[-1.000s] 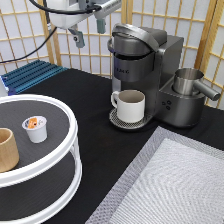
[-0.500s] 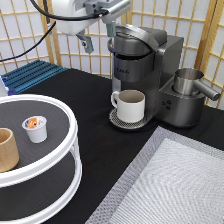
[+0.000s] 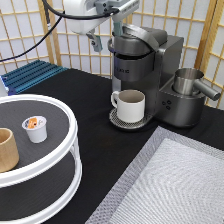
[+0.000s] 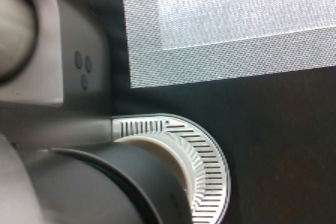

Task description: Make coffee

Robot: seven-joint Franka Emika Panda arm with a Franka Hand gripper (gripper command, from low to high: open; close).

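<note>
The coffee pod (image 3: 36, 128), small and white with an orange-brown foil top, stands on the upper tier of a white round stand (image 3: 70, 125) at the exterior view's left. A white mug (image 3: 131, 105) sits on the drip tray (image 3: 116, 120) of the dark grey coffee machine (image 3: 150, 60). My gripper (image 3: 106, 35) hangs open and empty at the exterior view's top, just above and left of the machine's lid. The wrist view looks down on the machine (image 4: 67, 125), the slotted drip tray (image 4: 206, 165) and the mug's rim (image 4: 161, 150).
A tan wooden cup (image 3: 7, 149) stands on the stand's upper tier left of the pod. A steel jug (image 3: 188, 82) sits on the machine's right side. A grey woven mat (image 3: 175, 185) covers the exterior view's lower right and the wrist view's upper right. A blue rack (image 3: 30, 75) lies at the back left.
My gripper has moved to the exterior view's right, from left of the machine to close above its lid. The pod, mug and cup have not moved.
</note>
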